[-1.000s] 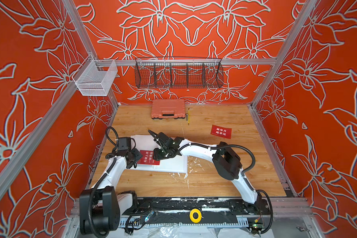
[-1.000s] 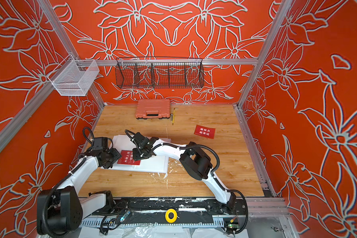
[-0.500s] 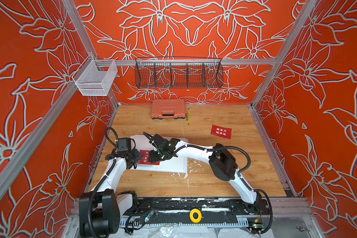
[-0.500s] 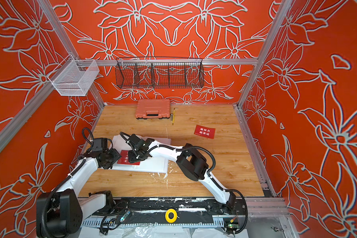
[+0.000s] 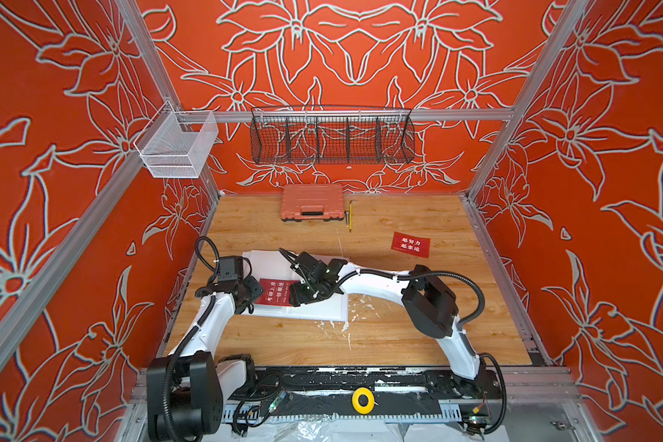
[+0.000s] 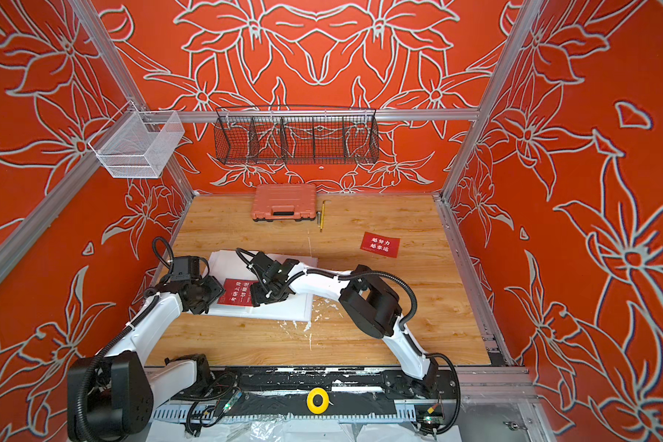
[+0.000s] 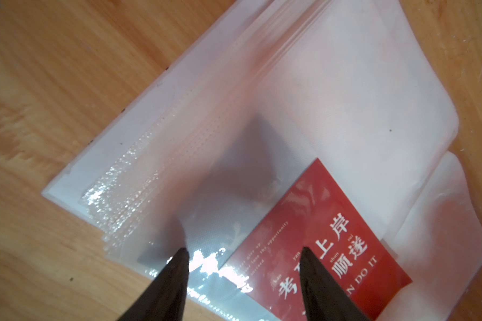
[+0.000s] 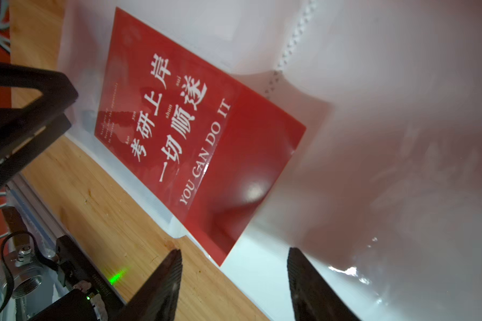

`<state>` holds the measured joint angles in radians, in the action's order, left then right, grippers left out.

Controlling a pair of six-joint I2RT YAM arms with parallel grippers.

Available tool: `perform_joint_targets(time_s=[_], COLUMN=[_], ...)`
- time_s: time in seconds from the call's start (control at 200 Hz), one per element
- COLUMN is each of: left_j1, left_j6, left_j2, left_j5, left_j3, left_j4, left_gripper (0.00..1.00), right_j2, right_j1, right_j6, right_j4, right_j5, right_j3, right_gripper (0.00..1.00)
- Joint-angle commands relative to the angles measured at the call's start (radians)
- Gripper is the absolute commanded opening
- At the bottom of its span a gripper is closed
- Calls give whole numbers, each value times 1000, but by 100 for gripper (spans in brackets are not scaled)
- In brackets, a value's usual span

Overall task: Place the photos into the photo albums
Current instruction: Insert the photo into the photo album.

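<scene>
Between your tools: red photo [image 5: 274, 292] on the open photo album [image 5: 316, 310].
Right tool [image 8: 234, 251]: spread, empty; photo's corner just ahead.
Left tool [image 7: 243, 249]: spread, straddling photo's edge.

In both top views the right gripper [image 5: 296, 299] hides the right end of the red card [image 5: 271, 292] and the left gripper [image 5: 256, 294] its left edge. Whether the card lies inside a sleeve of the album [image 5: 324, 310] is unclear. In the left wrist view its small print blurs, and the picture's edge crops it.
</scene>
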<state>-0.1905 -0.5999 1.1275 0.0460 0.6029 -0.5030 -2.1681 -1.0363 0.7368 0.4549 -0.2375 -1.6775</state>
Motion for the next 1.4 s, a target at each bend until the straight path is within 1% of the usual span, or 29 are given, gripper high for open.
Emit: perform_joint_targets(time_s=[0.0, 0.255, 0.621, 0.826, 1.096, 1.171, 1.301, 1.396], left_j1=[-6, -6, -7, -8, -9, -8, -8, -7], left_j6=[-2, -2, -3, -4, -5, -4, 0, 2], left_j2=[-12, -17, -37, -43, -49, -49, -62, -75], left_j5=[-3, -3, -5, -8, -9, -11, -10, -9], left_j3=[-12, -14, -8, -7, -7, -5, -2, 3], left_j4=[-9, -14, -25, -32, -34, -39, -47, -55], left_gripper=[62, 62, 62, 63, 63, 63, 63, 64], right_j2=[-21, -107, -170, -219, -222, -211, -140, -52], right_j1=[10, 11, 3, -5, -28, -28, -12, 26], right_j6=[10, 30, 38, 59, 86, 82, 60, 63], right_j4=[-34, -22, 9, 12, -37, -29, -32, -82], right_j5=[-20, -73, -106, -133, -159, -150, -103, -92], right_j3=[-18, -132, -268, -318, -317, -309, -224, -93], right_gripper=[63, 64, 64, 63, 63, 63, 63, 63])
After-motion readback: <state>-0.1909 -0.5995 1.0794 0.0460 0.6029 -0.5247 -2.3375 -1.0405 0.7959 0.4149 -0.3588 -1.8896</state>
